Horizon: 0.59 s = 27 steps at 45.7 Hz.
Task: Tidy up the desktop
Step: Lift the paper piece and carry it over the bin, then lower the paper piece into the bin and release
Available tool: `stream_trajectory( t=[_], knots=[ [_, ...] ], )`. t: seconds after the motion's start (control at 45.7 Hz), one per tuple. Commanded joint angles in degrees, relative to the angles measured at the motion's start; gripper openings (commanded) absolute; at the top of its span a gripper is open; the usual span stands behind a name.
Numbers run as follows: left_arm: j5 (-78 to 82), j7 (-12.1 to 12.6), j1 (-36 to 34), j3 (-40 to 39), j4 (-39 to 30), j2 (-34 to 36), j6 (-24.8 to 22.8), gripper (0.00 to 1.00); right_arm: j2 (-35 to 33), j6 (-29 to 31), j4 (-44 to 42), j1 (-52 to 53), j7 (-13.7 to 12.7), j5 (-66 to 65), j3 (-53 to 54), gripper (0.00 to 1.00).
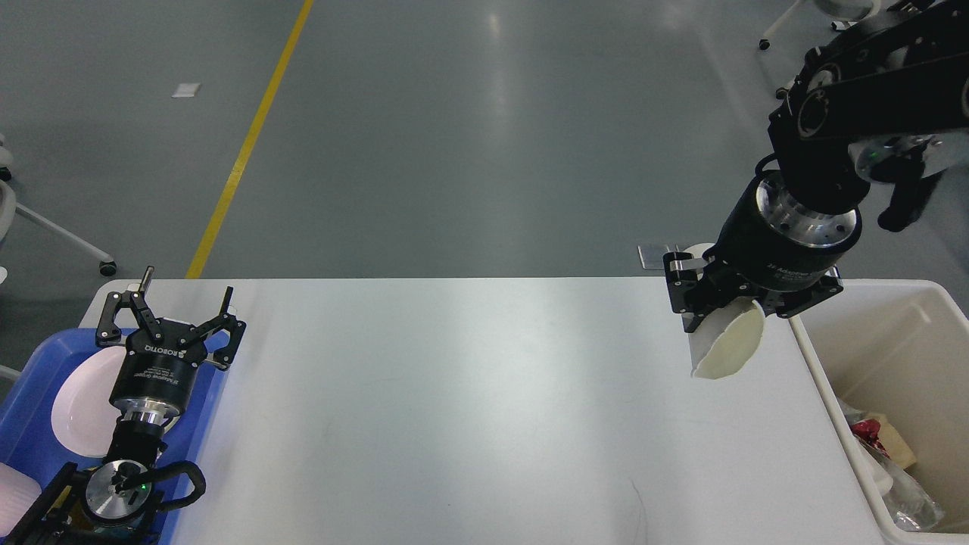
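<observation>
The right tool hangs above the far right part of the white surface, just beside the beige bin. Its 2 fingers are clamped on the rim of 1 white paper bowl, which tilts steeply with its hollow facing right, toward the bin. The bowl is held up off the surface.

The left tool sits at the far left corner of the surface, over the blue tray. Its 2 fingers stand wide apart, tips pointing away from the robot, and hold nothing. Under that arm 1 white plate lies in the tray; a second pale item peeks in at the tray's near left edge, too cropped to name.

The bin stands against the right end of the surface. Inside it, toward the near end, lies a small heap of rubbish: something red, something tan, and clear plastic.

The surface itself spans the middle of the view between tray and bin.
</observation>
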Motion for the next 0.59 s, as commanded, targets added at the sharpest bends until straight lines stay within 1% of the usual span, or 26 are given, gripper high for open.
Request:
stream_trajectory(
  t=[0.0,0.044,0.066,0.197,0.372,0.46,0.526,0.569],
  knots=[
    [0.00,0.01,0.01,0.08,0.00,0.00,0.00,0.96,0.94,-0.87,0.31,0.26,6.19,0.80,-4.91,0.00],
    [0.00,0.01,0.01,-0.01,0.00,0.00,0.00,0.96,1.47,-1.13,0.14,0.26,8.48,0.62,-7.03,0.00],
    [0.00,0.01,0.01,-0.01,0.00,0.00,0.00,0.96,1.65,-1.39,0.14,0.26,9.01,0.45,-7.90,0.00],
    [0.00,-0.07,0.01,-0.01,0.00,0.00,0.00,0.96,0.95,-1.48,-0.04,-0.01,9.02,0.10,-8.97,0.00],
    [0.00,-0.08,0.01,-0.01,0.00,0.00,0.00,0.96,-3.18,-2.71,-1.97,-2.37,9.02,-0.08,-11.95,0.00],
    [0.00,-0.08,0.10,-0.01,0.00,0.00,0.00,0.96,-6.69,-5.69,-3.99,-5.88,9.02,0.01,-15.64,0.00],
    [0.00,-0.08,0.10,-0.01,0.00,0.00,0.00,0.96,-10.47,-8.07,-6.97,-9.75,9.02,-0.08,-17.49,0.00],
    [0.00,-0.08,0.10,0.08,0.00,0.00,0.00,0.96,-13.45,-8.60,-9.60,-12.56,9.02,-0.08,-18.11,0.00]
  ],
)
